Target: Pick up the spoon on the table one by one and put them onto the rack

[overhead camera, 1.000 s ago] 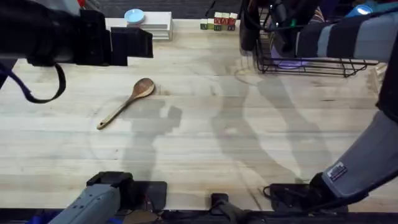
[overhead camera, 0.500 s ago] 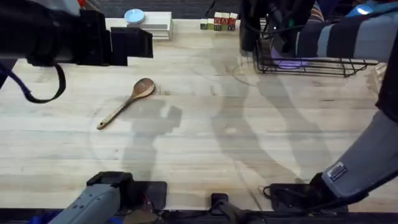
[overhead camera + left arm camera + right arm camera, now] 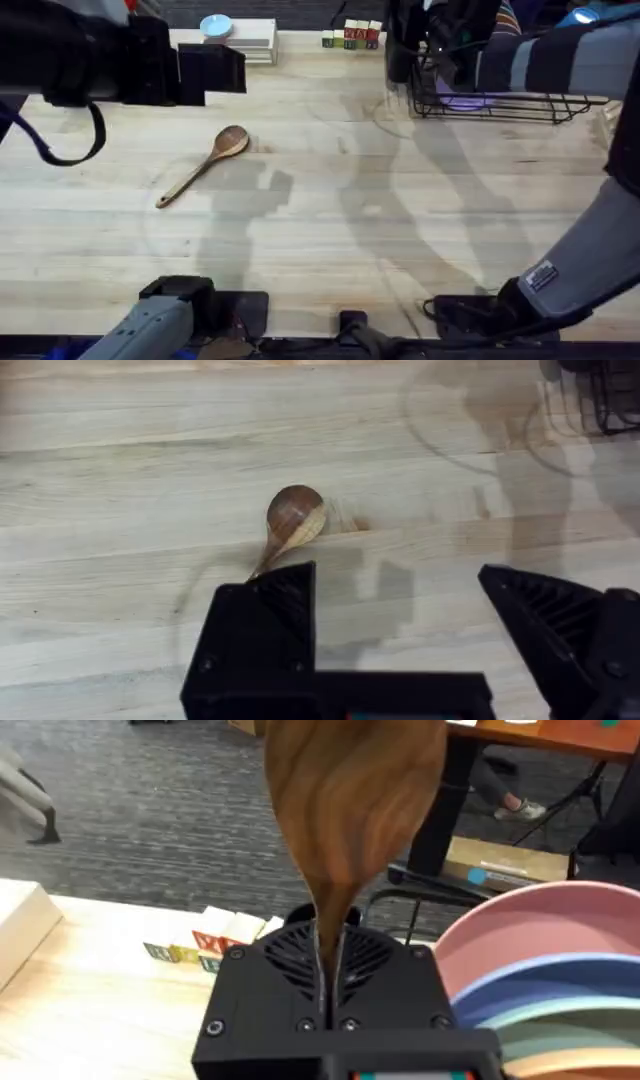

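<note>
One brown wooden spoon [image 3: 205,165] lies on the table [image 3: 330,230] left of the middle, bowl toward the back. In the left wrist view its bowl [image 3: 295,515] shows just beyond my left gripper [image 3: 400,610], which hangs open above the table with nothing between its fingers. That gripper [image 3: 212,70] appears large and dark at the upper left of the overhead view. My right gripper [image 3: 328,960] is shut on the handle of a second spoon [image 3: 350,800], bowl pointing up. It is held at the near left end of the black wire rack [image 3: 510,100].
Pink, blue and green plates [image 3: 540,970] stand in the rack beside the held spoon. A white slatted stand [image 3: 245,38] with a pale blue disc and a row of coloured blocks [image 3: 352,35] sit along the table's back edge.
The right gripper with its spoon has shifted slightly at the rack's left end. The left arm and the spoon on the table have not moved.
</note>
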